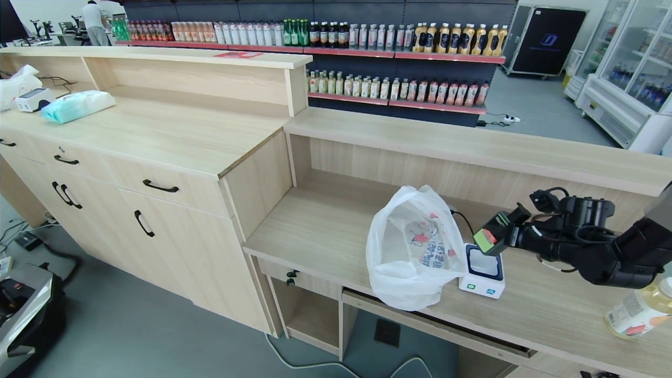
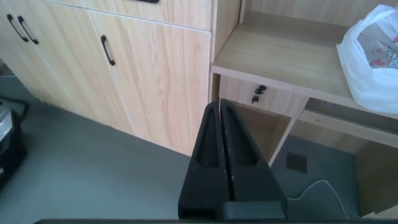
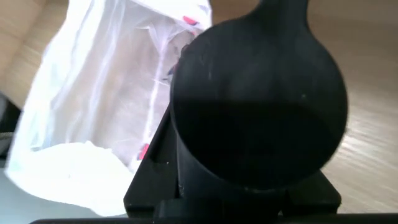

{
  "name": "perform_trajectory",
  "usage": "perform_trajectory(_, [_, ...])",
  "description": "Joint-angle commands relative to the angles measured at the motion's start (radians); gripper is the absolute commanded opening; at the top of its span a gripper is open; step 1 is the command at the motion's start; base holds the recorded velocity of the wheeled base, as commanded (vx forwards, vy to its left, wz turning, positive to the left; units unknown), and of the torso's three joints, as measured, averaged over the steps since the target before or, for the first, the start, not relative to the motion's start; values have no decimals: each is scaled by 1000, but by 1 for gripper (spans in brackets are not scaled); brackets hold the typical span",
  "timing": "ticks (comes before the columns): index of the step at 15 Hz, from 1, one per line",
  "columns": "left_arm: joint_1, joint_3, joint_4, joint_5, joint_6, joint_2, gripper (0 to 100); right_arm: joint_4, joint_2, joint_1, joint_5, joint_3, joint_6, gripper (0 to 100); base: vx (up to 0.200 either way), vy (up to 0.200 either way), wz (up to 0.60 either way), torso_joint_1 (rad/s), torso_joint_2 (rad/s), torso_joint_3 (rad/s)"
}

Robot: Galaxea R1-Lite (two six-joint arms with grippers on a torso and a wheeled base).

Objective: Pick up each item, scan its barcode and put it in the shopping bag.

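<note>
Right gripper (image 1: 497, 234): clamped on a small dark container, right of centre in the head view, at the tip of the black arm that enters from the right edge.
Dark container (image 1: 486, 239): its green and red label faces the lower left, and it hangs just above the scanner. Whether the two touch cannot be told. In the right wrist view its round dark body (image 3: 258, 106) hides the fingers.
Scanner (image 1: 483, 273): a white box with a blue-framed window on top. It sits on the lower desk (image 1: 325, 231) right under the held container, against the bag's right side.
Shopping bag (image 1: 412, 247): white plastic with its mouth open upward. It stands at the desk's front edge, lower centre of the frame, just left of the gripper.
Bottle (image 1: 638, 311): stands on the desk at the lower right corner, holds pale liquid, and sits below the arm, apart from the gripper.
Left gripper (image 2: 224, 140): fingers pressed together with nothing between them, above grey floor in front of the cabinet doors (image 2: 152, 74).
Upper counter (image 1: 173, 131): a wipes pack (image 1: 77, 105) lies at the upper left.
</note>
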Motion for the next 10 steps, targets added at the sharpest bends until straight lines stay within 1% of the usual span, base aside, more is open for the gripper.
perform_trajectory(1, [1,0,0,0,0,0,0,-14,-186,-15,-142,154,-192,0,0,0,0,0,0,0])
perform_trajectory(2, [1,0,0,0,0,0,0,-44,-300,-71,-298,302,-385,0,0,0,0,0,0,0])
perform_trajectory(3, [1,0,0,2,0,0,0,-44,-381,-97,-373,357,-457,0,0,0,0,0,0,0])
perform_trajectory(4, [1,0,0,0,0,0,0,-40,-438,-115,-395,366,-466,0,0,0,0,0,0,0])
perform_trajectory(6, [1,0,0,0,0,0,0,-43,-507,-157,-396,403,-472,0,0,0,0,0,0,0])
perform_trajectory(8, [1,0,0,0,0,0,0,-57,-527,-172,-404,420,-489,0,0,0,600,-2,0,5])
perform_trajectory(9, [1,0,0,0,0,0,0,-84,-522,-180,-418,400,-535,0,0,0,600,7,-2,2])
perform_trajectory(10, [1,0,0,0,0,0,0,-98,-513,-173,-419,369,-544,0,0,0,600,2,2,2])
